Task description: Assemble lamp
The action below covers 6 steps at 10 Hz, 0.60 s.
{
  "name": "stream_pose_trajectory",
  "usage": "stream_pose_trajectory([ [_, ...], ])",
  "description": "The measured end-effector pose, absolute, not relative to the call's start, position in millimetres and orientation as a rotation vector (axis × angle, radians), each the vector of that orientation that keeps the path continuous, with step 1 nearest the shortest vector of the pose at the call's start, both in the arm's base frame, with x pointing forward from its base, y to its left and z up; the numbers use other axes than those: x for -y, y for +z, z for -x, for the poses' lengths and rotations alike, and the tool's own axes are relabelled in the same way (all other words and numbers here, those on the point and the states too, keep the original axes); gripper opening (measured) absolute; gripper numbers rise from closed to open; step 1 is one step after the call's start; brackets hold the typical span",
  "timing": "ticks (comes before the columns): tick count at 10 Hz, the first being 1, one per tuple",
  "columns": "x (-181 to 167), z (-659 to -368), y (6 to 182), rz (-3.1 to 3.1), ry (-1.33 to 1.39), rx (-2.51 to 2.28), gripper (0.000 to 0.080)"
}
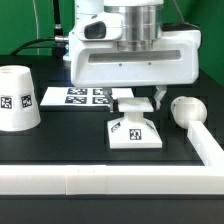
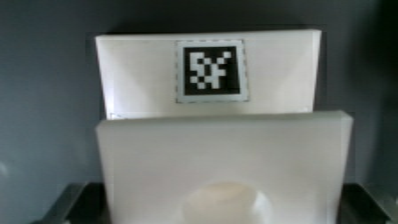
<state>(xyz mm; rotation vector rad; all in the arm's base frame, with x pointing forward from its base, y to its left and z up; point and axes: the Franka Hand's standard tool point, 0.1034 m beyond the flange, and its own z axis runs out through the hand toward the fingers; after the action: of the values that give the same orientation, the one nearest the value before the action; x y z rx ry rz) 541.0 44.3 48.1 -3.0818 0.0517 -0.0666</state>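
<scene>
Lamp parts sit apart on a black table (image 1: 60, 150) while the Panda arm's gripper (image 1: 143, 97) grips the top of the flat square base (image 1: 135, 133). The arm's broad white housing (image 1: 135, 58) looms above the base. The base lies flat near the middle of the table with a black-and-white tag (image 1: 132, 129) facing the exterior camera.

Well away from the base, on the exterior view's left, the tapered shade (image 1: 18, 97) stands with its wider end down and a tag facing the camera. Near the base on the exterior view's right, but not touching it, rests the round-headed bulb (image 1: 186, 108). Behind the base and toward the exterior view's left lies the marker board (image 1: 80, 96), its far edge cut off by the housing. A long white rail (image 1: 100, 181) crosses the foreground in front of the base and bends back toward the bulb.

Two fingers show under the housing, one on each side of the base's top. The jaws are closed on the base.

In the wrist view the base (image 2: 214, 150) nearly fills the frame. A tag (image 2: 212, 70) sits on one level and a rounded hollow (image 2: 222, 195) shows in the other.
</scene>
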Motion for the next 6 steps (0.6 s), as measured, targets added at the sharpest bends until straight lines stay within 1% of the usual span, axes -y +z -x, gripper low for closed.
stream_pose_trajectory([
  [2,-57,-574,49.0,3.073,-0.097,-0.043,0.0534],
  [6,-70,-600,49.5,3.066,-0.118,-0.036,0.0534],
])
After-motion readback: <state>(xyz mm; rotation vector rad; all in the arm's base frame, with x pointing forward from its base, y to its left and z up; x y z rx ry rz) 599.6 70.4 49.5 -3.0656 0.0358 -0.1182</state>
